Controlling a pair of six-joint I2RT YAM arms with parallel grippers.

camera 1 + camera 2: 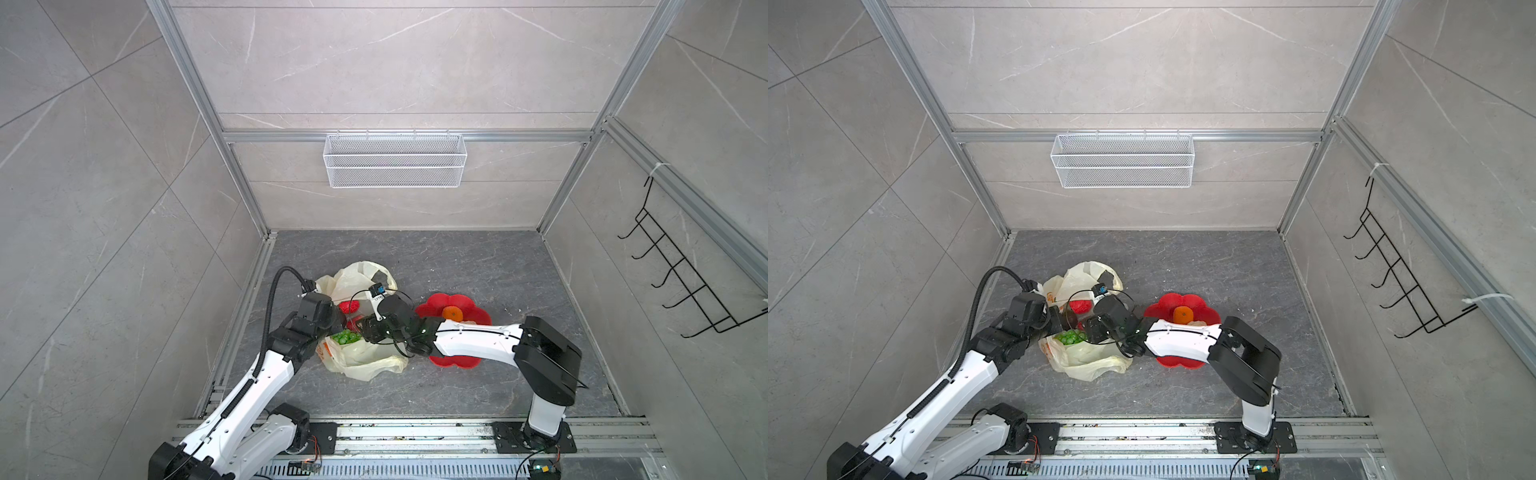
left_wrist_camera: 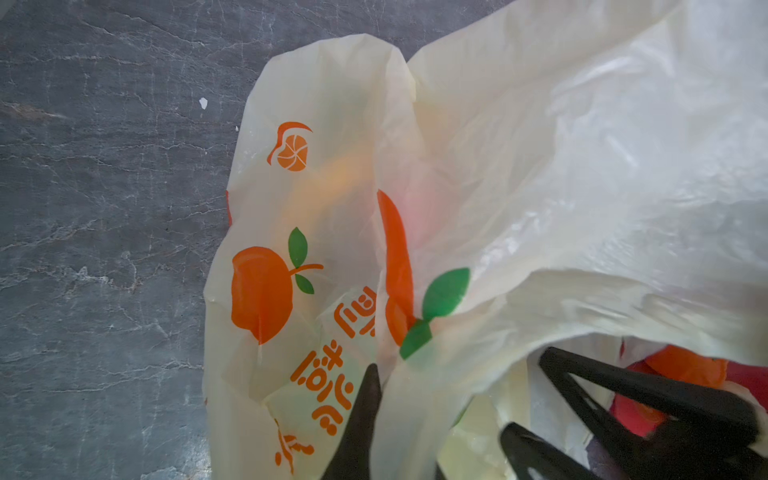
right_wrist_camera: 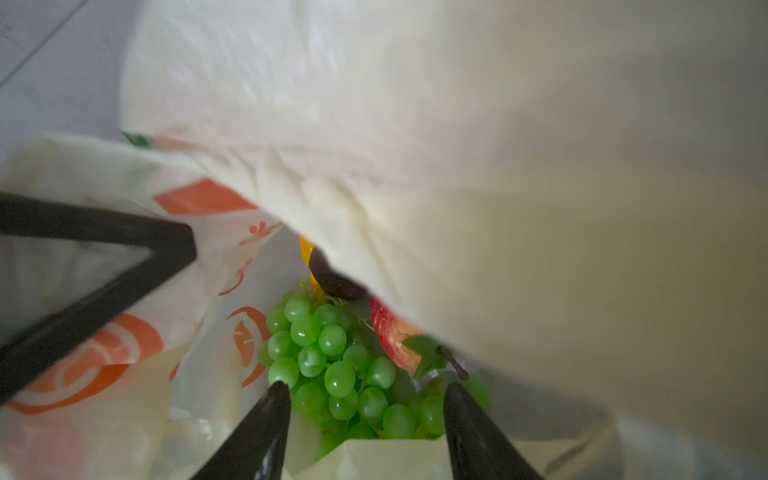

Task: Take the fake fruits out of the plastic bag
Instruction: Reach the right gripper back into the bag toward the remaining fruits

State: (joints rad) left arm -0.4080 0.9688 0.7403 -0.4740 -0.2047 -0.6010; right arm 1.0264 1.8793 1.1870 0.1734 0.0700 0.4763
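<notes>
The cream plastic bag (image 1: 365, 357) (image 2: 540, 166) lies crumpled at the middle left of the floor. My left gripper (image 2: 376, 376) is shut on its rim and holds the mouth up. My right gripper (image 3: 368, 388) reaches into the mouth, and its fingertips are open above the green grape bunch (image 3: 332, 365) (image 1: 1070, 337). Deeper in the bag are a yellow banana tip (image 3: 305, 249), a dark maroon fruit (image 3: 332, 282) and a red fruit (image 3: 390, 336). A strawberry (image 1: 349, 307) shows inside the bag's mouth. An orange (image 1: 452, 313) and a pale peach fruit (image 1: 1198, 323) lie on the red plate (image 1: 453, 363).
The red flower-shaped plate sits just right of the bag, partly under my right forearm (image 1: 473, 336). A white mesh basket (image 1: 395, 160) hangs on the back wall and a black hook rack (image 1: 681, 274) on the right wall. Aluminium rails edge the grey stone floor (image 1: 478, 266).
</notes>
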